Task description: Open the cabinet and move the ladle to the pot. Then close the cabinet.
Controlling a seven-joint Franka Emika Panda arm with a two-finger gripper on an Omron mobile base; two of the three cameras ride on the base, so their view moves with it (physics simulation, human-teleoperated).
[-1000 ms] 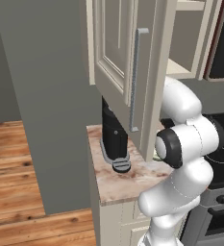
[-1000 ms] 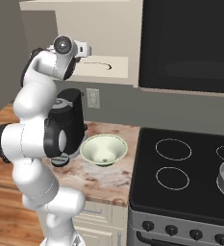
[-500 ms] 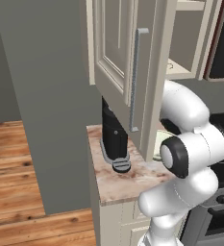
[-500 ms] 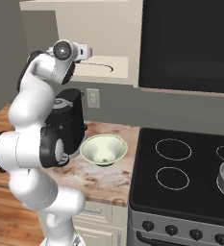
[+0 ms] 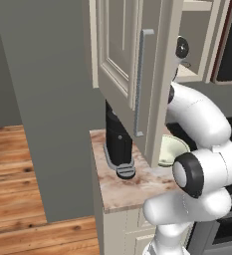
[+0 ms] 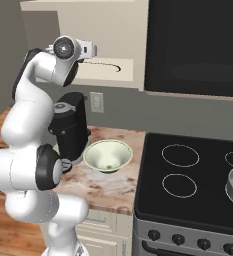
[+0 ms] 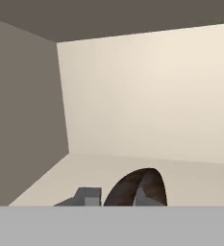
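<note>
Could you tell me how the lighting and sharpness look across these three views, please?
Left base view: flat, even light, the cabinet door crisp. Right base view: faint sheen on the stove, no glare. Hand view: soft, slightly blurry, left wall shaded, ladle dark.

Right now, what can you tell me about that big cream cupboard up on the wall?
The cabinet is a cream-white wall unit above the marbled counter. Its raised-panel door, which looks like painted wood, stands swung open toward the left base camera, with a long vertical grey bar handle on it. Inside, the walls and shelf are plain cream. A dark ladle is held in the robot's claw, which reaches in at shelf level.
</note>
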